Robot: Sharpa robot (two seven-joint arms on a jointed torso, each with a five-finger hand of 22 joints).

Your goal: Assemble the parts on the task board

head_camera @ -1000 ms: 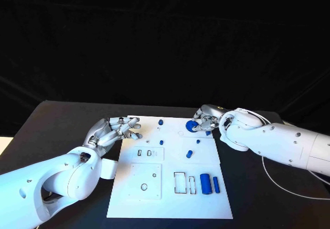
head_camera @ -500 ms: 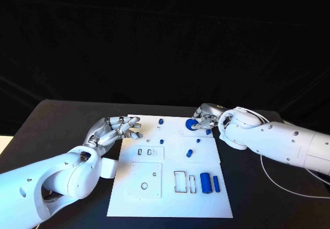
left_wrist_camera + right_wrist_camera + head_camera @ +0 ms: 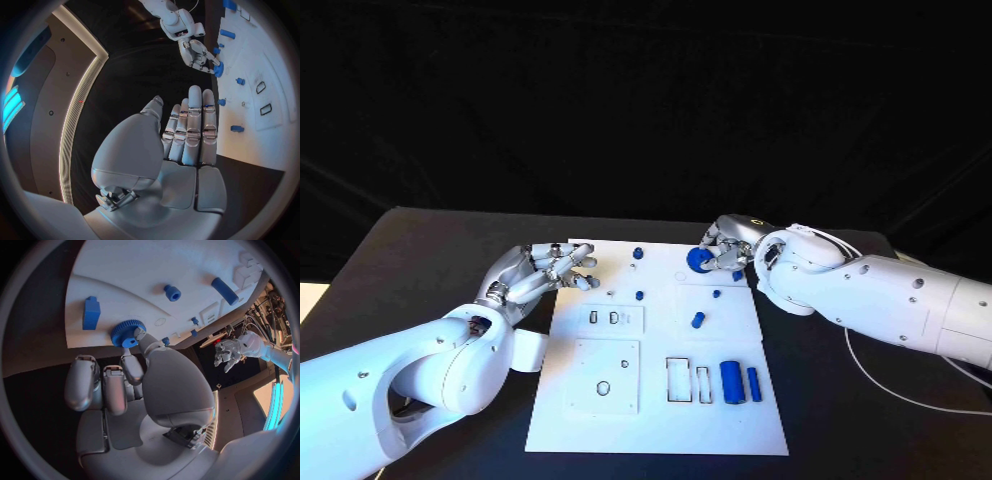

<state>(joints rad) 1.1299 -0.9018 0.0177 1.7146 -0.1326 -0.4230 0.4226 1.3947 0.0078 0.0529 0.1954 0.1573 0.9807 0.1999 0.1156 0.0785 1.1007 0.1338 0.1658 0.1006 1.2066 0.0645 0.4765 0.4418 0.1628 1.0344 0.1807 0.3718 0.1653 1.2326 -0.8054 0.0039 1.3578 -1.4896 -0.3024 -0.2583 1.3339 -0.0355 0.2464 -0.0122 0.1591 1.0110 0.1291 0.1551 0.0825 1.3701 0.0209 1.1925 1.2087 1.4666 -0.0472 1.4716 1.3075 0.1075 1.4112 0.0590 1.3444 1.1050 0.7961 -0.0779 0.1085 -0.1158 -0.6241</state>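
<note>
The white task board [image 3: 661, 425] lies in the middle of the table. My right hand [image 3: 728, 250] is over its far right corner and pinches a blue gear [image 3: 700, 258] between thumb and a finger; the right wrist view shows the gear [image 3: 127, 333] close to the board [image 3: 125, 270], and I cannot tell if they touch. My left hand [image 3: 538, 272] hovers at the far left corner and holds nothing, its fingers [image 3: 190, 125] stretched out. A blue cylinder [image 3: 731, 382] and a blue bar [image 3: 753, 384] lie at the near right. A small blue piece [image 3: 697, 321] stands mid-board.
Small blue pegs [image 3: 636, 254] [image 3: 639, 296] stand near the far edge of the board. Dark-rimmed slots [image 3: 676, 381] and an oval hole [image 3: 603, 387] mark its near half. A white cable [image 3: 891, 395] trails over the black table on the right.
My right hand has carried the gear very slightly to the left. The left hand has barely moved.
</note>
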